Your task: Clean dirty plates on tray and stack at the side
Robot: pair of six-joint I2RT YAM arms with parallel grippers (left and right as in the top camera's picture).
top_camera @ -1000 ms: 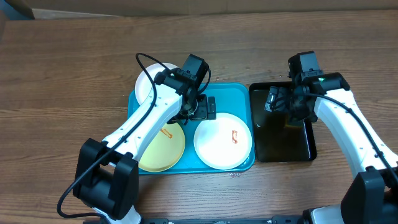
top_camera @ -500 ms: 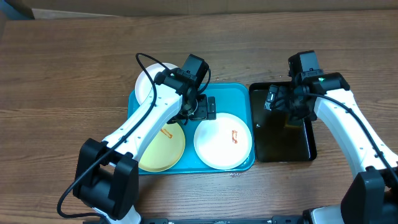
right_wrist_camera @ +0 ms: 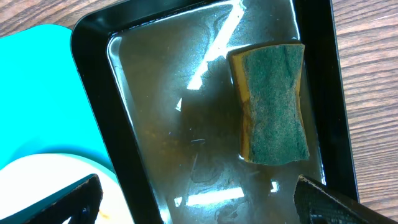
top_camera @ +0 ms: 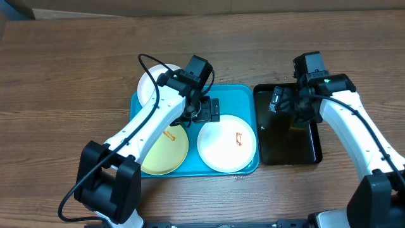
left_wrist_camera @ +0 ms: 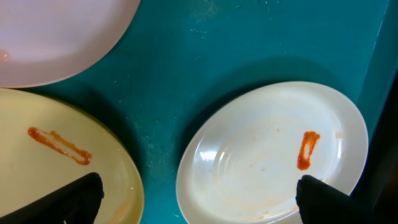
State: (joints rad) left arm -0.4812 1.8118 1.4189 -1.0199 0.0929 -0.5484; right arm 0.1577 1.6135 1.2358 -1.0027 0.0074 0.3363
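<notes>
**Both arms parked, nothing picked up yet**

Checking against the last second of overhead feed, nothing has budged. Both arms and all three plates sit exactly where they were. I read this as a pause with the cleaning not yet begun, and no plate has been stacked at the side.

The left claw (left_wrist_camera: 199, 202) hangs over the middle of the tray (top_camera: 239, 100), spread wide and empty. Its two tips show at the bottom corners of its wrist view. In the lower right of that frame lies the white plate (left_wrist_camera: 273, 155), with a short red streak (left_wrist_camera: 307, 149) near its right rim. In the lower left the yellow plate (left_wrist_camera: 56, 162) carries a longer orange streak (left_wrist_camera: 59, 144). The second white plate (left_wrist_camera: 56, 37) fills the upper left (there's a tiny mark at the frame's edge, too small for me to call). On the overhead feed that plate pokes past the tray's top-left corner, over the table (top_camera: 63, 63).

Over on the right, the right claw (right_wrist_camera: 199, 205) hovers above the black basin (right_wrist_camera: 323, 93), also wide open and holding nothing. One thing is in the basin: a sponge (right_wrist_camera: 273, 102), lying flat in the upper right of the frame with its green scrub face up, close to the right wall. The basin floor is glossy with bright reflections, so it looks wet to me, though I can't tell how deep.

My call is that the sponge has to be gripped before any plate gets wiped.
</notes>
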